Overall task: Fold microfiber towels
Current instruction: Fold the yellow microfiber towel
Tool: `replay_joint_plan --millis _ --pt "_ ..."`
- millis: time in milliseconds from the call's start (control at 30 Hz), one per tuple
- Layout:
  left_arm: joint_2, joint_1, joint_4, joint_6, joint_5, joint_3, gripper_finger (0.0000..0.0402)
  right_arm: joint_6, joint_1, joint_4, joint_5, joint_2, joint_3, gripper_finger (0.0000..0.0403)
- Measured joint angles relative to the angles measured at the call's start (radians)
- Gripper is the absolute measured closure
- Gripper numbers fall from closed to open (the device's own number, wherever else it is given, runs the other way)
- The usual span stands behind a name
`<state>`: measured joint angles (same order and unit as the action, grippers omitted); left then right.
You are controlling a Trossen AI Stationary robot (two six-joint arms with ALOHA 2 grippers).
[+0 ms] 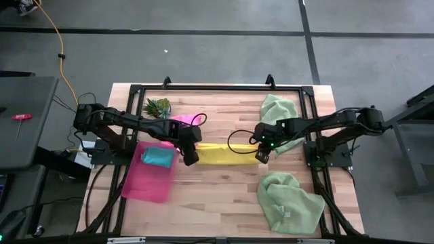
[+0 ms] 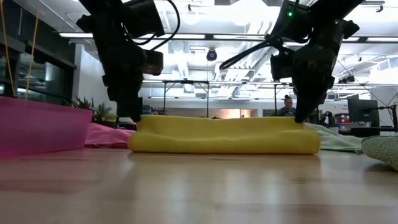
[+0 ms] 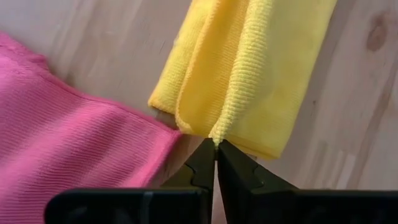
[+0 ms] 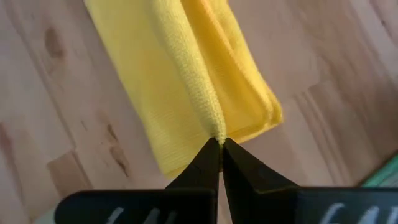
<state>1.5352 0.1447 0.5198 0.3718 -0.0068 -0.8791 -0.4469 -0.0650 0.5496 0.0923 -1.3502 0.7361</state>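
A: Where's the soft yellow microfiber towel [image 1: 227,153]?
B: Mid-table, folded into a long strip on the pale wooden table [image 1: 224,196].
A: And the 2 grippers?
B: Left gripper [image 1: 191,160] pinches one end, right gripper [image 1: 262,156] pinches the other, both clamped tight on cloth

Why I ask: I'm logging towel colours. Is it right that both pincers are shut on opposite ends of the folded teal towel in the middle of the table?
Not quite: the towel is yellow, not teal, as the high view shows. The left pincer and right pincer are shut on opposite ends of the folded yellow towel; the teal towel lies in the pink tray.
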Motion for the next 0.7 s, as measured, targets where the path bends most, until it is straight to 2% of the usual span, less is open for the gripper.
replay_joint_plan --millis 167,433,533,700 --pt "0.0 -0.01 0.0 0.003 -0.062 0.0 0.0382 -0.001 0.0 0.0 -0.014 0.0 0.0 0.0403" --pt "0.0 -0.01 0.004 0.009 -0.072 0.0 0.0354 0.001 0.0 0.0 -0.014 0.0 0.0 0.0398" --pt "0.0 -0.008 0.004 -0.004 -0.088 0.0 0.0334 0.002 0.0 0.0 -0.021 0.0 0.001 0.0375" --pt "-0.008 0.022 0.013 -0.016 -0.091 -0.001 0.0288 0.002 -0.004 0.001 -0.073 0.0 0.001 0.0298"
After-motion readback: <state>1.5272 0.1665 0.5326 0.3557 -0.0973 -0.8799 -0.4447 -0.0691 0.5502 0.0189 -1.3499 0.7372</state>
